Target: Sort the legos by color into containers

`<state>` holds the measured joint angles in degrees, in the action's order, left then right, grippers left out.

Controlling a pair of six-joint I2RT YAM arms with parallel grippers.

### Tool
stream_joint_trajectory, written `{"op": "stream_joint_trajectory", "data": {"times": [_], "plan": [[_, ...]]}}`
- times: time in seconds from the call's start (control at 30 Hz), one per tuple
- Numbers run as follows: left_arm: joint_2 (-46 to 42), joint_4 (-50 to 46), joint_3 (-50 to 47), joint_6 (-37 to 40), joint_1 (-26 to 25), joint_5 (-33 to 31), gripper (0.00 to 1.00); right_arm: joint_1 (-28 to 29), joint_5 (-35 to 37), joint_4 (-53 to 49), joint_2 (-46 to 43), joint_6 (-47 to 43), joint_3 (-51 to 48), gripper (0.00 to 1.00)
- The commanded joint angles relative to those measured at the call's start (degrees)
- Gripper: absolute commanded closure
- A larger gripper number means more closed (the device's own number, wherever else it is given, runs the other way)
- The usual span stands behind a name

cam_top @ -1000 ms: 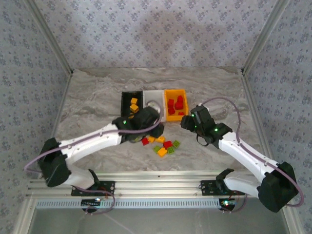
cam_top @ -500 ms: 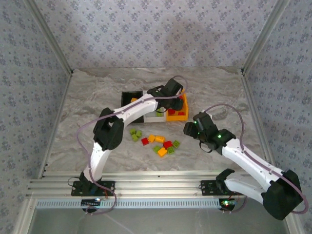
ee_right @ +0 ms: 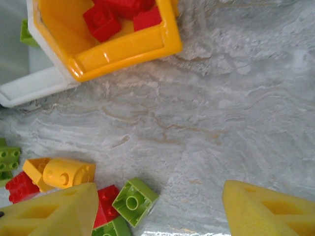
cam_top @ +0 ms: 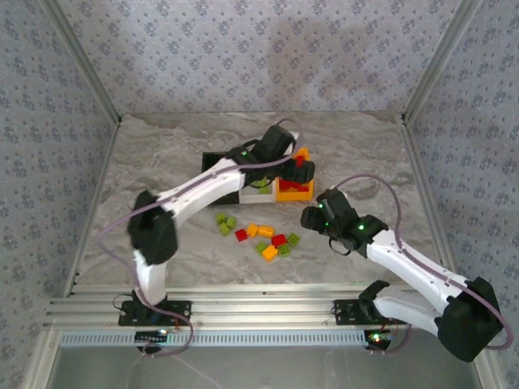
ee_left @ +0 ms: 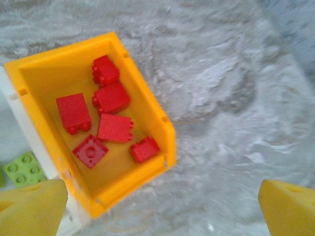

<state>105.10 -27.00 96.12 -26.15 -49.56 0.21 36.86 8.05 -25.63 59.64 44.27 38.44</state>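
Legos (ee_right: 130,199): loose red/green/yellow mix lies just below & left of right gripper (ee_right: 160,211), jaws apart, empty, prob. lining up a pick. Left gripper (ee_left: 160,204) spread wide, empty, above orange bin (ee_left: 145,83); red bricks (ee_left: 112,97) sit beneath it, sorted by color.

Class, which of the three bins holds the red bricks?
The orange bin at the right end of the row: only red bricks lie in it, whereas the white bin beside it holds a green brick.

I'm seeing six red legos (ee_left: 112,127) lying in the orange bin (ee_left: 166,132); mixed-colour loose legos (cam_top: 268,241) are sitting near it on the tabletop (cam_top: 162,162).
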Motion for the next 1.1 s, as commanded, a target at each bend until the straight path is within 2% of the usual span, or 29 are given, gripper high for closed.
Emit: {"op": "stream_joint_trajectory", "data": {"times": [0.0, 0.13, 0.3, 0.4, 0.57, 0.73, 0.93, 1.07], "plan": [[-12.79, 7.62, -10.79, -2.06, -2.11, -0.26, 0.01, 3.12, -2.19, 2.48, 2.68, -1.68, 0.45, 0.3], [-26.17, 8.76, -27.83, -4.43, -4.76, -7.02, 0.0, 8.11, -2.04, 4.55, 8.4, -4.28, 3.56, 0.3], [-45.24, 4.49, -48.51, -13.11, -5.66, -14.74, 0.01, 14.31, -1.63, 5.02, 18.94, -10.39, 11.28, 0.3], [-55.92, -0.74, -55.11, -16.99, -5.63, -17.39, 0.01, 16.76, -1.79, 4.27, 26.67, -13.91, 17.01, 0.3], [-68.36, -9.18, -59.95, -21.23, -5.46, -21.2, 0.0, 17.71, -1.72, 1.24, 38.23, -18.43, 26.02, 0.33], [-73.83, -11.29, -62.66, -23.48, -5.24, -22.42, 0.01, 15.95, -2.07, 0.59, 42.82, -18.8, 29.14, 0.34], [-73.88, -10.96, -63.94, -23.56, -5.02, -22.68, 0.01, 12.65, -6.83, 4.03, 41.49, -18.86, 25.0, 0.31], [-73.9, -10.27, -64.55, -23.33, -4.43, -22.82, 0.01, 12.46, -12.89, 5.45, 39.91, -19.93, 21.52, 0.32]]}}
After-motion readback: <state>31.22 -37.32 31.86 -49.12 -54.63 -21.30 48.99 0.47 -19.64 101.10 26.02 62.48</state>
